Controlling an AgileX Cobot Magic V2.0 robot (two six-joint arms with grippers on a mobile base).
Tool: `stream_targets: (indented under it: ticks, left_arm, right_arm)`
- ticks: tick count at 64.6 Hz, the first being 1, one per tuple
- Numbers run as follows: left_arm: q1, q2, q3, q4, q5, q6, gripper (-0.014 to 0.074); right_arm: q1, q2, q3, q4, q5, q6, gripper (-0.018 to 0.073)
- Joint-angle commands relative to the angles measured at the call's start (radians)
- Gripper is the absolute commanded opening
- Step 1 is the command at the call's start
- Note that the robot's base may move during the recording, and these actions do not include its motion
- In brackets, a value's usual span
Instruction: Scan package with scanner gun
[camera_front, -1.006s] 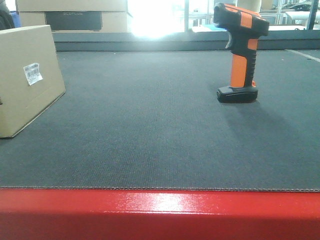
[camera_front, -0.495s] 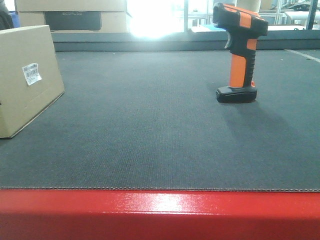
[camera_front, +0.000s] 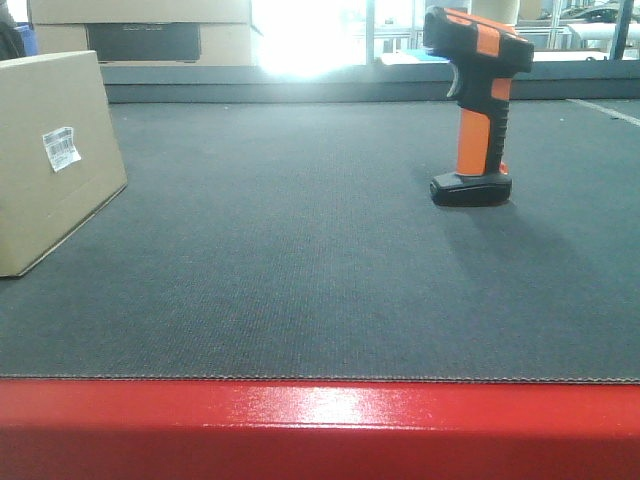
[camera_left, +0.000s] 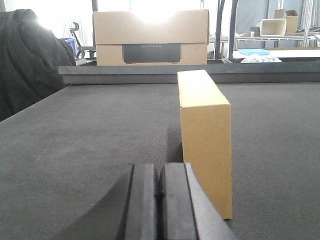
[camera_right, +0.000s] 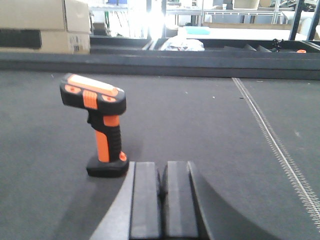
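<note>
Standing upright on its flat base at the upper right of the front view, the orange-and-black pistol-grip scanner gun (camera_front: 478, 105) rests on the dark grey fabric-covered counter (camera_front: 300, 260). The tan cardboard package (camera_front: 50, 155) stands closed at the left edge, its white barcode label (camera_front: 62, 147) on the side turned toward the scanner; what it contains cannot be seen.

Low over the counter, the left gripper (camera_left: 160, 200) has its jaws pressed together on nothing, with the package's narrow end just ahead and slightly right. The right gripper (camera_right: 161, 197) is likewise closed and empty, the scanner just ahead at lower left.

The scanner is tall on a small base, so a nudge from closed jaws would probably topple it. The small label could be missed if it is aimed badly.
</note>
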Motion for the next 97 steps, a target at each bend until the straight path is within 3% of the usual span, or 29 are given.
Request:
stream_targets:
  ticks: [1,26,40,97]
  left_arm:
    - [0.004,-0.005,-0.002,0.001,-0.018,-0.006,-0.0111]
    - [0.004,-0.005,-0.002,0.001,-0.018,-0.006,-0.0111]
    - [0.004,-0.005,-0.002,0.001,-0.018,-0.006,-0.0111]
    - [0.004,-0.005,-0.002,0.001,-0.018,-0.006,-0.0111]
  right_arm:
    - [-0.005,-0.032,0.031,0.02,-0.042,-0.007,-0.016]
    - [-0.005,-0.286,0.353,0.011,-0.136,-0.018,-0.016]
    - [-0.005,-0.286,0.356,-0.035,-0.135,-0.018,-0.016]
    - [-0.005,-0.286,0.356,-0.035,-0.136,-0.018,-0.016]
